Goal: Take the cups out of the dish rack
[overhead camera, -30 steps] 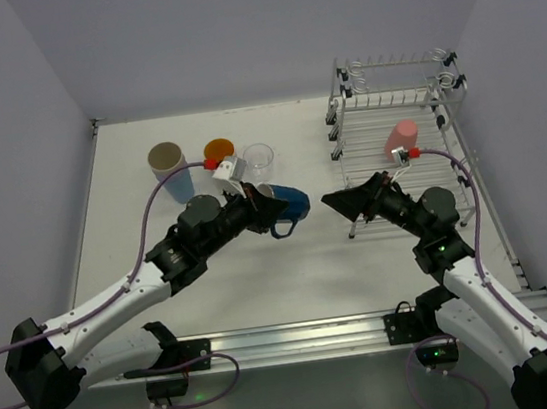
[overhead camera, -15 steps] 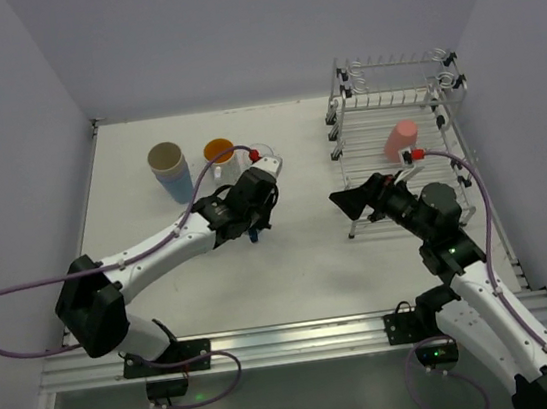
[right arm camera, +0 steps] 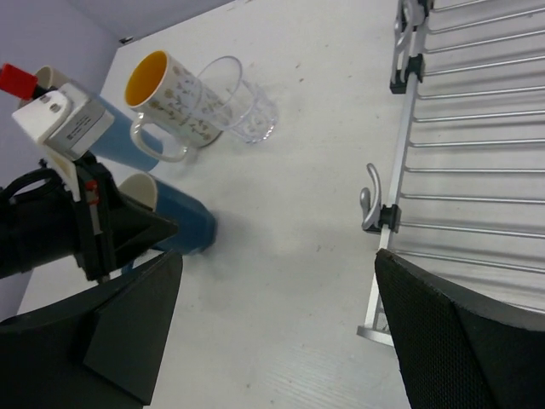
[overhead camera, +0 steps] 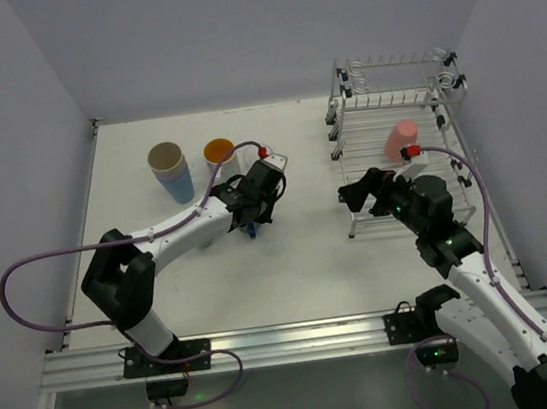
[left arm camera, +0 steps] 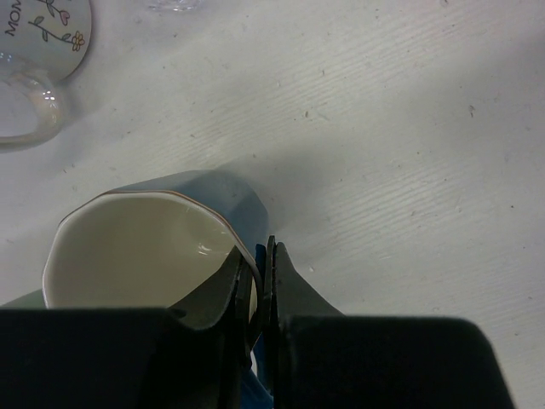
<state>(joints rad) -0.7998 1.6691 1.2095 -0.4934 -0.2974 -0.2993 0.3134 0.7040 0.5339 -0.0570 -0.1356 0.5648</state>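
- On the table (overhead camera: 301, 261), left of the dish rack (overhead camera: 397, 107), your left gripper (left arm camera: 264, 256) was clamped on the rim of the dark-blue mug (left arm camera: 145, 256), with 1 finger inside the cream interior and 1 against the outer wall.
- That mug was directly under the gripper, just in front of the orange-inside glass mug (right arm camera: 170, 94) and the clear glass (right arm camera: 243, 106); you could not tell whether its base touched the table.
- Your right gripper (right arm camera: 277, 264) had its 2 fingers wide apart, holding nothing, at the rack's near-left corner.
- The pink cup (overhead camera: 402, 139) was on the rack's lower tier, beyond that gripper and apart from it.
- The light-blue tumbler (overhead camera: 178, 185) stood far left, well apart from both grippers.
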